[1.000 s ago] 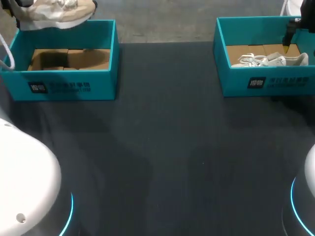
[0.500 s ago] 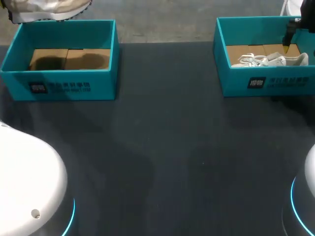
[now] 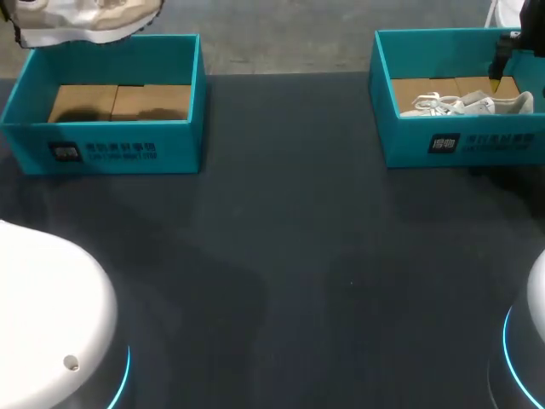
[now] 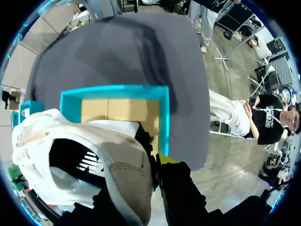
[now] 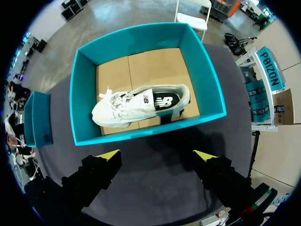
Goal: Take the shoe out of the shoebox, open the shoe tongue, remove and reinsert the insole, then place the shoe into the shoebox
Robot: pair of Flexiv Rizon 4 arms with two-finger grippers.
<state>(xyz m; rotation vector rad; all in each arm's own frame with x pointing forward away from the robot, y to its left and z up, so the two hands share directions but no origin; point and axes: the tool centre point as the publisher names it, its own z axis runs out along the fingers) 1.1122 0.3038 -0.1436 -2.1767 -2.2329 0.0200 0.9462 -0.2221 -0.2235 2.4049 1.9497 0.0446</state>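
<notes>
A beige and white shoe (image 3: 85, 19) hangs above the far rim of the left teal shoebox (image 3: 111, 145), whose cardboard floor is bare. In the left wrist view my left gripper (image 4: 156, 165) is shut on the heel collar of this shoe (image 4: 94, 150), with the left shoebox (image 4: 163, 117) below it. A white shoe (image 3: 473, 104) sits upright in the right teal shoebox (image 3: 460, 145). My right gripper (image 5: 157, 154) stands open above that box's near wall, apart from the white shoe (image 5: 141, 106).
The dark table (image 3: 281, 256) stretches between the two boxes. White arm bases sit at the near left (image 3: 43, 315) and near right corners.
The left gripper has carried the beige shoe up and leftward, away from the left box; its shadow on the box floor has shrunk. The right arm has stayed still.
</notes>
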